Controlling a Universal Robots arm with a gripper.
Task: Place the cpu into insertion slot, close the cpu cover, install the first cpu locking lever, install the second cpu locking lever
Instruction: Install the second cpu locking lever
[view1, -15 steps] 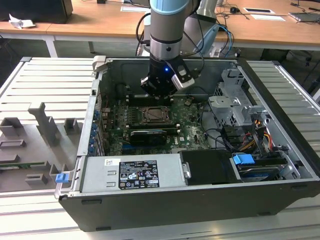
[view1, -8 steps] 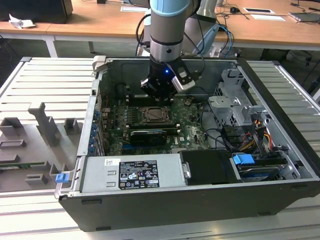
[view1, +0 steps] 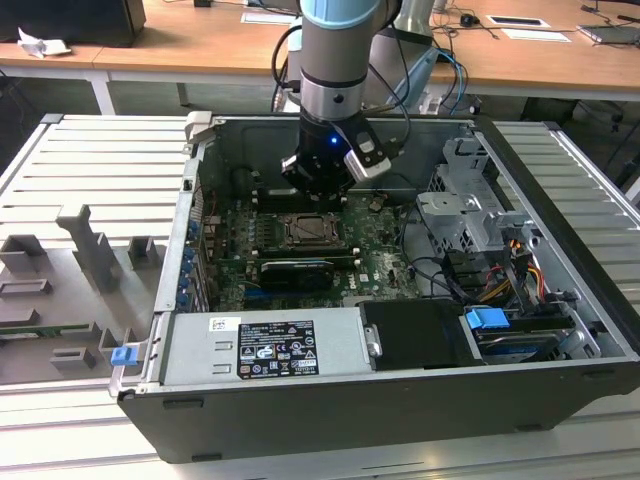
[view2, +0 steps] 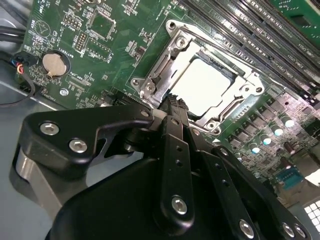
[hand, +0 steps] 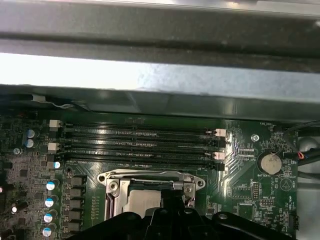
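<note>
CPU (view2: 206, 86): 1 pc, pale square, seated in insertion slot (view2: 235, 75) on green motherboard (view2: 115, 45), cpu cover (view2: 165, 67) framing it. Gripper (view2: 172, 102): fingers pressed together, nothing held, tips just beside CPU's edge. Coin battery (view2: 52, 63): 1, well apart from CPU. Memory slots (hand: 140, 142): 4 rows, beyond socket. Board print mostly too small to read. PC case (view1: 560, 190), white-on-black label on power supply (view1: 275, 348).

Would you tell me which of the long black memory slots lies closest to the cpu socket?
The memory slot bordering the cpu cover; the other three lie farther toward the case wall.
</note>
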